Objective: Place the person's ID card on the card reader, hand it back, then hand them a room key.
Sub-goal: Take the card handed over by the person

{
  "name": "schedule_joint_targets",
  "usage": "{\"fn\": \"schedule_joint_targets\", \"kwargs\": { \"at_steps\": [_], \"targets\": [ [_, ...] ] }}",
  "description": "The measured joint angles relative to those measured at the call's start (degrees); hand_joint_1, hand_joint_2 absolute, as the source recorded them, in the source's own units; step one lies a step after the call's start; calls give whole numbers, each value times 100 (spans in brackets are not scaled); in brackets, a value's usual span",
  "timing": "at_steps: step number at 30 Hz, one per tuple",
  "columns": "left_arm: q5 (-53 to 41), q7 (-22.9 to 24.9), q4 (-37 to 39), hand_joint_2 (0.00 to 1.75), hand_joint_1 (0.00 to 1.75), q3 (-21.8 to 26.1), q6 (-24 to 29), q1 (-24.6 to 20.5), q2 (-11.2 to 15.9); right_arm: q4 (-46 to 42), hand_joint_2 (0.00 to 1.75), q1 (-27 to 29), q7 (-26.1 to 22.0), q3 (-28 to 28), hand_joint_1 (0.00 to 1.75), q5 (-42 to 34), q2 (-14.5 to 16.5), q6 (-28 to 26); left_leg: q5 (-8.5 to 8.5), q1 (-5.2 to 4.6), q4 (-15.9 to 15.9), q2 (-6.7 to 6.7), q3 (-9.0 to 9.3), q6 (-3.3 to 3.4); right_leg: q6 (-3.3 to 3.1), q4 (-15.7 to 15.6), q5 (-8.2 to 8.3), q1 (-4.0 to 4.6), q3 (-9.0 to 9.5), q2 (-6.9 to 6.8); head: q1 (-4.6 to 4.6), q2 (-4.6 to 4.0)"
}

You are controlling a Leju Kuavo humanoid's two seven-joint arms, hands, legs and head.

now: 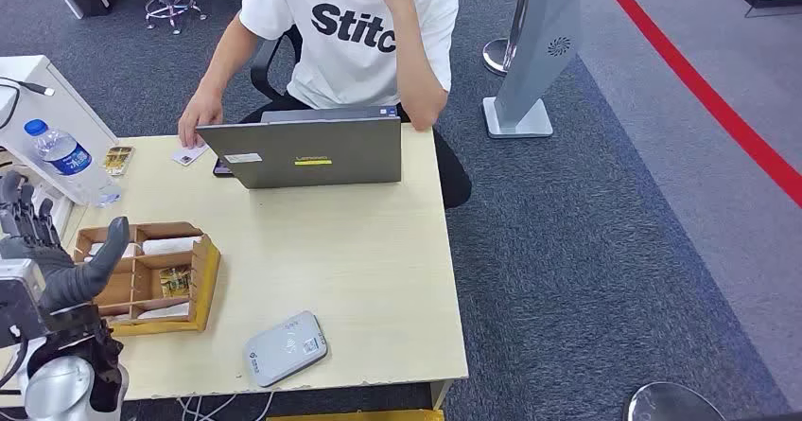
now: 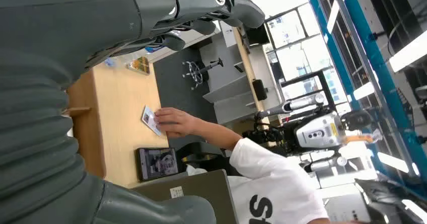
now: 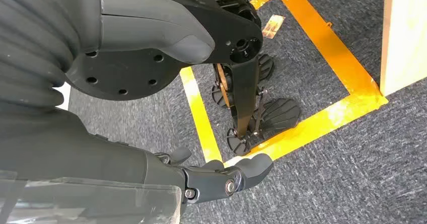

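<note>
The ID card [image 1: 189, 154] lies near the table's far edge, with the seated person's hand [image 1: 199, 118] resting on it; the left wrist view shows the same card [image 2: 150, 119] under their fingers. The white card reader [image 1: 284, 347] sits near the front edge. A wooden divided box [image 1: 203, 284] beside my left hand holds room key cards [image 1: 174, 280]. My left hand [image 1: 52, 255] is raised at the table's left edge, fingers apart, holding nothing. My right hand [image 3: 214, 176] hangs over the carpet with nothing in it.
A grey laptop [image 1: 312, 151] stands open between the person and the reader, with a phone [image 1: 221, 167] at its left. A water bottle [image 1: 64, 158] and a snack packet [image 1: 118, 160] are at the far left. A grey sign stand [image 1: 534, 52] is on the carpet to the right.
</note>
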Motion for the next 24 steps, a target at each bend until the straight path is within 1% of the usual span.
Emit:
{"fn": "schedule_joint_targets", "kwargs": {
  "at_steps": [2,10,16,24],
  "targets": [
    [-156,64,72,175,0,-58,-30,-107,60,0,175,3,4,0,0,4,0,8,0,0,0,0,0,0,0,0,0,0,0,0,0,0],
    [-1353,583,616,175,0,-458,-275,-923,512,4,175,23,10,0,0,32,2,87,1,1,0,3,0,-1,-6,1,4,0,-2,2,1,0],
    [-2217,958,1217,175,0,-814,-508,-1531,800,7,175,26,27,0,0,116,1,167,4,1,0,4,0,-5,-6,1,4,0,-3,4,0,0],
    [-3402,1303,1965,175,0,-1318,-769,-2317,1177,13,175,26,59,0,0,216,0,265,5,1,0,4,-1,-6,-7,3,5,0,-4,6,1,1]
  ]
}}
